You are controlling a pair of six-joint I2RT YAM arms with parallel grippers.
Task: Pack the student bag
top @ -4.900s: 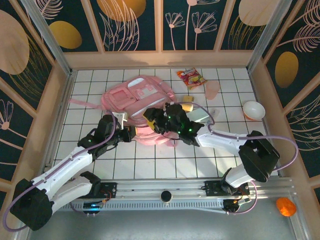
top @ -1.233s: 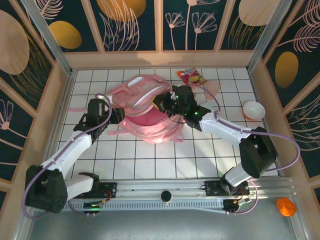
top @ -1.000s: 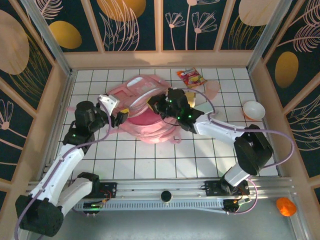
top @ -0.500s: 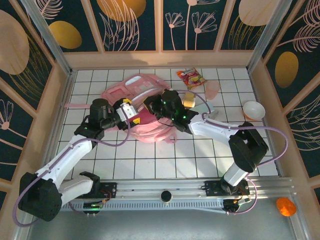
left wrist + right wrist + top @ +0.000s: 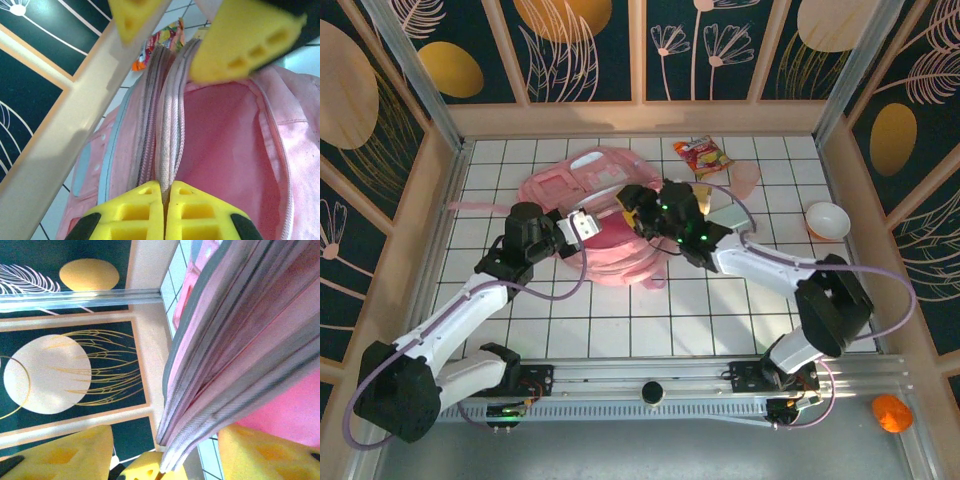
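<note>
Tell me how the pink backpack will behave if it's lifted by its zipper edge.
Probably floppy: the student bag lies slumped and creased, and its zipper edge is pinched flat in the shut left gripper. Lifted there, it likely sags rather than holds its shape. The woven fabric looks grippy, so slipping seems unlikely.

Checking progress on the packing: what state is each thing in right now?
bag: lying down, main compartment unzipped.
left gripper: shut on the bag's zip edge.
right gripper: open, astride the same edge.
bowl: upright, empty.
snack packet: lying flat, outside the bag.
</note>
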